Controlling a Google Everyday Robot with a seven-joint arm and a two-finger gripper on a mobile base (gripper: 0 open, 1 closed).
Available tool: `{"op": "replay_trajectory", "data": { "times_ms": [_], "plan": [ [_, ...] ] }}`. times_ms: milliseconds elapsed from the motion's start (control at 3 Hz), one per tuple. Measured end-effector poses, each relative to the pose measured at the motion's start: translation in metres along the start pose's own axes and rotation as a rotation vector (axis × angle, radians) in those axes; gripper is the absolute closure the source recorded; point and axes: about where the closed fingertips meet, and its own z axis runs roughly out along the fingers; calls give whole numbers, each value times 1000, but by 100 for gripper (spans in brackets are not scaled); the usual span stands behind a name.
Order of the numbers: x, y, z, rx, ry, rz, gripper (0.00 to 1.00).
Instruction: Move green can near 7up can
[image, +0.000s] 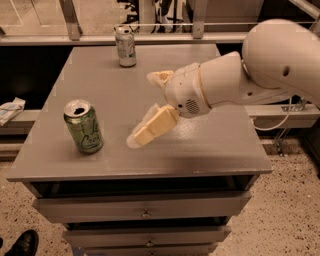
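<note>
The green can (84, 126), light green with dark cursive lettering and an open tab hole, stands upright near the front left of the grey table (210, 145). The 7up can (125, 46), silvery-white, stands upright at the table's far edge. My gripper (140, 110) hangs over the middle of the table, to the right of the green can and apart from it. It is open and empty, one cream finger (152, 126) pointing down-left toward the green can and the other finger (159, 77) higher up.
My white arm (260, 70) reaches in from the right over the table. Drawers (145, 210) sit under the tabletop. A white cloth (10, 109) lies on a ledge at the left. A shoe (22, 244) shows at the bottom left. A railing runs behind the table.
</note>
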Motion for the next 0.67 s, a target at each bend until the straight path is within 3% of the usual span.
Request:
{"op": "replay_trajectory", "data": {
  "times_ms": [333, 667],
  "plan": [
    [-11, 4, 10, -5, -31, 3, 0],
    [-2, 21, 19, -18, -48, 36, 0]
  ]
}}
